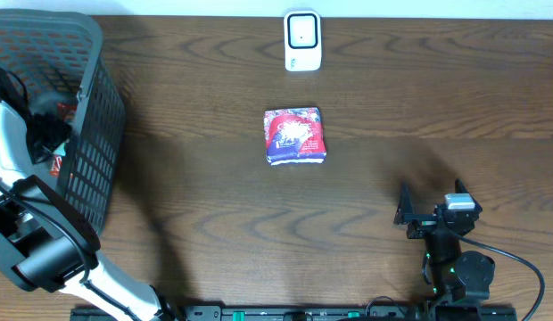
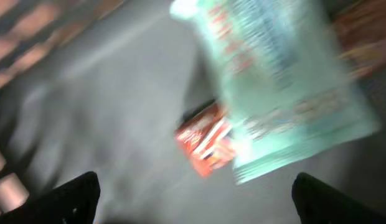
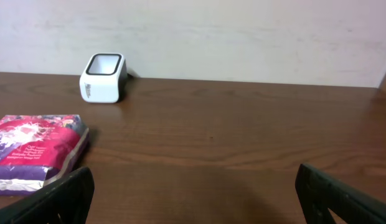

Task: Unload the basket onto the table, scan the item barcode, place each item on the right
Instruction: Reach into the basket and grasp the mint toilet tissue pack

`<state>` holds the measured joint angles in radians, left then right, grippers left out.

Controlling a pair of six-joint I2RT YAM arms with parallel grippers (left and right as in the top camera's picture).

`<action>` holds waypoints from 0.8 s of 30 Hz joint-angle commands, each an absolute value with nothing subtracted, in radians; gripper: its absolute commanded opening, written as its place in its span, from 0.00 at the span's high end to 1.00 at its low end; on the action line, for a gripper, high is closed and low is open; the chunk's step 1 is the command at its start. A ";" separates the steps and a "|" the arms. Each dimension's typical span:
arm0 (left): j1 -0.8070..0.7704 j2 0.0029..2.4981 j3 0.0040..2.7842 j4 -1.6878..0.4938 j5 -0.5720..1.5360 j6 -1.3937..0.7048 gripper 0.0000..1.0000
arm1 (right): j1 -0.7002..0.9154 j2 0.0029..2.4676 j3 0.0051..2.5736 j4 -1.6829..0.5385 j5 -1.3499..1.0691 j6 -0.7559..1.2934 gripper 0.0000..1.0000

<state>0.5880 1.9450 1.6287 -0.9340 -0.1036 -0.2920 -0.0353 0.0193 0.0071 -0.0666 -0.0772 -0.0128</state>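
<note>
Overhead, dark wooden table [image 1: 366, 259] filling the frame. At far left, grey mesh basket [image 1: 98, 134], left gripper [image 2: 196, 198] down inside, fingers spread wide, empty, above a blurred pale green packet [image 2: 286, 81] and small red packet [image 2: 205, 140]. Mid-table, red and purple snack packet [image 1: 295, 135] lying flat, untouched. Beyond it, at the far edge, white scanner [image 1: 302, 40]. Near right, right gripper [image 3: 199, 199] spread wide, empty.

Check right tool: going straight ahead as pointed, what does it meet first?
The right tool looks clear: only bare table up to the wall. The packet and scanner lie left of that line.
</note>
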 commanded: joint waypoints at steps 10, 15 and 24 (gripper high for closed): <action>0.588 1.957 1.625 -0.741 0.019 -0.150 0.02 | -0.038 0.017 0.005 -0.071 -0.077 -0.027 0.01; 0.588 1.965 1.606 -0.718 0.019 -0.228 0.03 | -0.038 0.017 0.005 -0.071 -0.076 -0.027 0.01; 0.588 2.083 1.573 -0.716 0.015 -0.231 0.19 | -0.038 0.017 0.005 -0.071 -0.076 -0.027 0.01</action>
